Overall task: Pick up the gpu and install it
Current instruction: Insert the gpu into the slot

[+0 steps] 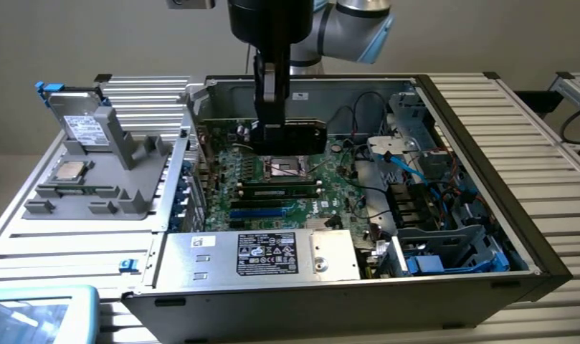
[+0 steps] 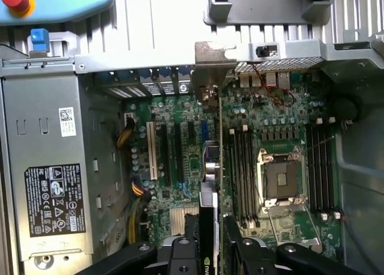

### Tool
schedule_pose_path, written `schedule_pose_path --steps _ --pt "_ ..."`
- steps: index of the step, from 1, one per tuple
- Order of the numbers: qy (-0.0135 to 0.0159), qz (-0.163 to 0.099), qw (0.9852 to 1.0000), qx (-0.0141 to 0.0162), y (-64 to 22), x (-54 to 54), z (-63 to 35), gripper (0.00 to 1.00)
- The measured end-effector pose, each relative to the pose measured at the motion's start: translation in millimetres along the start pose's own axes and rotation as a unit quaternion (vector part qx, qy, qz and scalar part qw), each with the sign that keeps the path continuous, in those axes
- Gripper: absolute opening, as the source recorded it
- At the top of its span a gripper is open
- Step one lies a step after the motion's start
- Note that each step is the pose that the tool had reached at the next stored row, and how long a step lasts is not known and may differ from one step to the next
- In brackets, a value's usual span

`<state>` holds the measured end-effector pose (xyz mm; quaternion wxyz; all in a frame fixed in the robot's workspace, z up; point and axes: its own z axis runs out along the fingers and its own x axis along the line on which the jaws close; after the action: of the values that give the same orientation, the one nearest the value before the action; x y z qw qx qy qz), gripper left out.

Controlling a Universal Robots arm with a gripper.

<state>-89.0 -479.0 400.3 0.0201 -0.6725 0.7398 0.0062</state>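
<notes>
Where the gpu is: the gpu [image 1: 297, 136] is gripped by the end effector [image 1: 270, 135], held on edge over the motherboard [image 1: 270, 183] inside the open computer case [image 1: 481, 143]; it does not look seated in a slot.
End effector state: partly closed, its fingers [image 2: 191, 242] pinching the thin card from both faces.
Direction from end effector: in the wrist view the gpu [image 2: 209, 167] runs straight out from between the fingers toward the rear wall of the case.
Long axis: parallel to the expansion slots [image 2: 180, 149], with the metal bracket [image 2: 211, 54] leading at the rear wall.
Alignment: the card's edge appears to lie just beside the blue slot [image 2: 204, 131], between the expansion slots and the memory slots [image 2: 240, 161].
Nearby: the power supply [image 1: 261, 254] is well apart from the card.
</notes>
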Motion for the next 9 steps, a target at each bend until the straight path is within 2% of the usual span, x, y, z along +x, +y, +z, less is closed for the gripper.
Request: schedule_pose_path --steps 1,4,5,9 --pt "0.0036 0.0 1.0 0.0004 0.0 0.0 0.7 0.28" --pt "0.0167 0.0 0.9999 0.0015 0.0 -1.3 2.5 0.28" --pt "0.0175 0.0 0.9998 0.0015 -0.1 -1.6 3.8 0.28" --pt "0.0176 0.0 0.9998 0.0015 0.1 -1.9 11.1 0.28"
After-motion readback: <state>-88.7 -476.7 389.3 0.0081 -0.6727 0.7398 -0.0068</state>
